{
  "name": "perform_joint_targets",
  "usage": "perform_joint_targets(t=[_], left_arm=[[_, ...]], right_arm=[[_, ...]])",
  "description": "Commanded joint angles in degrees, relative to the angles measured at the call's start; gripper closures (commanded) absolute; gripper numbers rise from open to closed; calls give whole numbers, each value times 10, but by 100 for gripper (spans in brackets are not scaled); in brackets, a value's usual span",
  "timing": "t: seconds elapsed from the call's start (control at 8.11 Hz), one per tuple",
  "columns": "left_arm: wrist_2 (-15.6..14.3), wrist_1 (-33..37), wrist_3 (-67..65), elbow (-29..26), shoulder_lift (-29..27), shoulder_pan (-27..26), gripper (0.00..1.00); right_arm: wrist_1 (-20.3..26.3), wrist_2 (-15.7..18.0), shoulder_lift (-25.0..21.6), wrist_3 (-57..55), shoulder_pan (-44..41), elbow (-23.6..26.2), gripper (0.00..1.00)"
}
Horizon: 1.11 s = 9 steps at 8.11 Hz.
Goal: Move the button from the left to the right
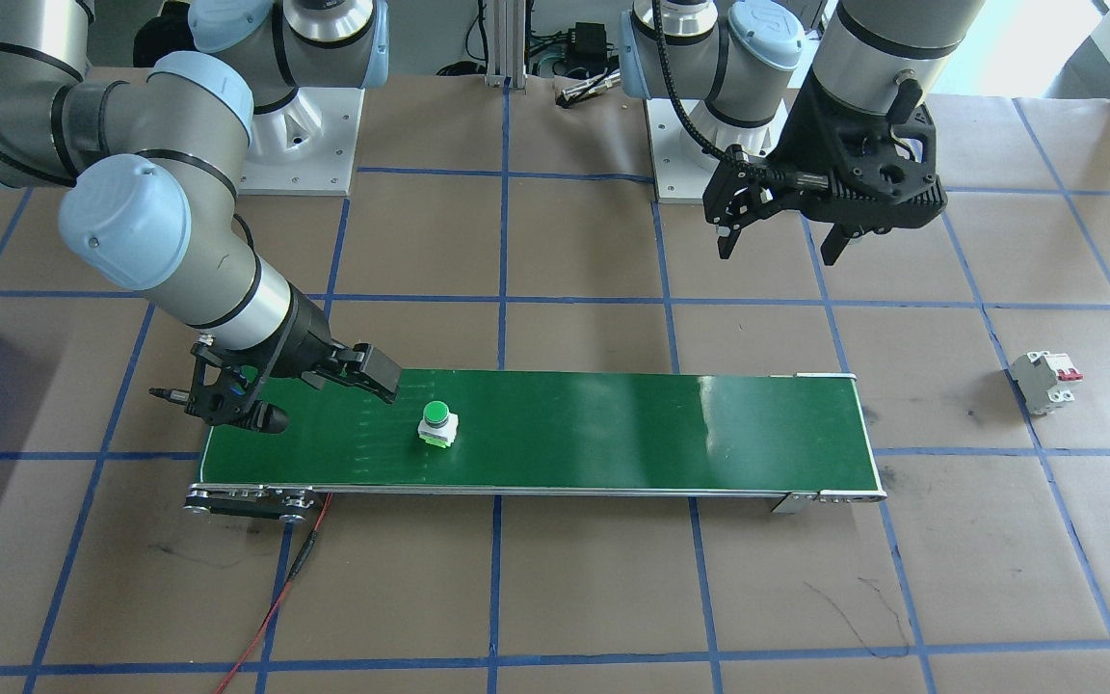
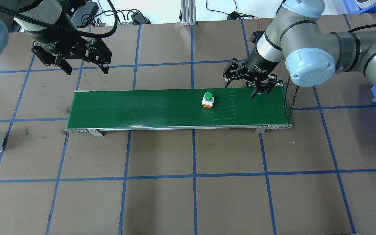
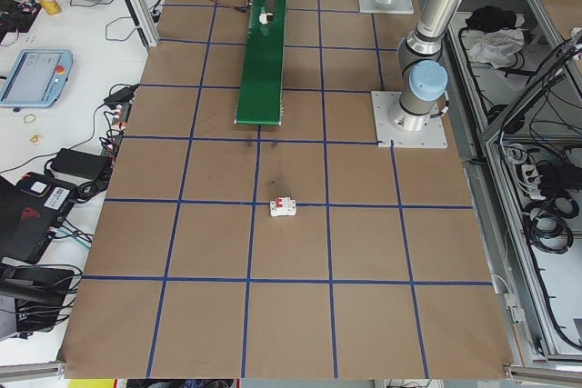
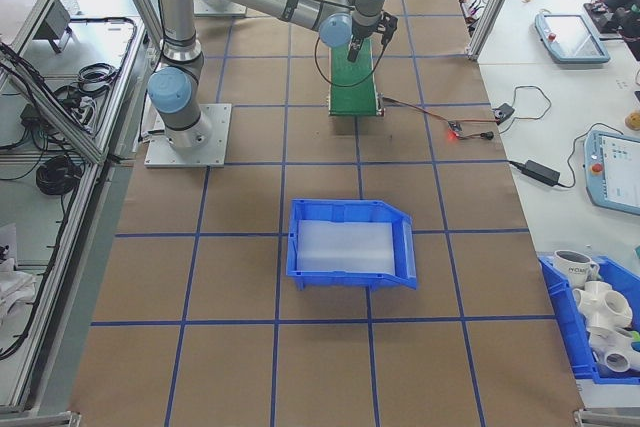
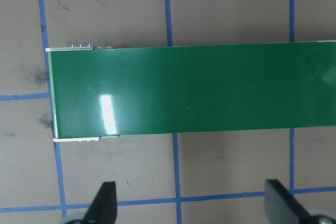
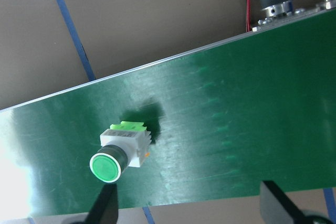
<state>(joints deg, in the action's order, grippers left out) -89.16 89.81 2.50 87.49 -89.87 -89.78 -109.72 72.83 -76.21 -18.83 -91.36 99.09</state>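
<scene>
The left gripper (image 2: pixel 84 66) is held open, empty, beside the belt, near its left end. The button (image 2: pixel 208 100) stands upright right of the belt's middle; it is judged light, rigid and slick-capped, best pinched across its squarish base. The right gripper (image 2: pixel 242 87), spread open, hovers just right of it.

The button (image 2: pixel 208 100) stands alone on the green belt (image 2: pixel 142 107), with bare belt on every side. The right hand (image 2: pixel 247 85) hangs wide apart near it, toward the belt's end; the left hand (image 2: pixel 83 65) hovers beside the belt, near its far end, spread
</scene>
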Motion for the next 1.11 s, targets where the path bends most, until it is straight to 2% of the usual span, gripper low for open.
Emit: perform_joint_targets(t=[0.0, 0.25, 0.37, 0.49, 0.62, 0.74, 0.86, 0.99], left_arm=[[0, 1, 1, 0, 0, 0, 0], [0, 1, 2, 1, 0, 0, 0], [0, 3, 3, 1, 1, 0, 0], [1, 1, 2, 1, 0, 0, 0], [1, 1, 3, 1, 0, 0, 0], [2, 1, 2, 0, 0, 0, 0], [3, 0, 2, 0, 0, 0, 0], [3, 0, 2, 0, 0, 0, 0]], right_arm=[[-9, 6, 25, -18, -17, 0, 6], [-25, 16, 55, -14, -16, 0, 9], [-40, 41, 64, -12, -16, 0, 11], [-44, 57, 66, 4, -16, -1, 24], [-42, 117, 67, 54, -16, -1, 44], [-41, 137, 69, 78, -16, -3, 69], [-41, 141, 69, 85, -15, -7, 91], [-41, 145, 67, 102, -15, -11, 97]])
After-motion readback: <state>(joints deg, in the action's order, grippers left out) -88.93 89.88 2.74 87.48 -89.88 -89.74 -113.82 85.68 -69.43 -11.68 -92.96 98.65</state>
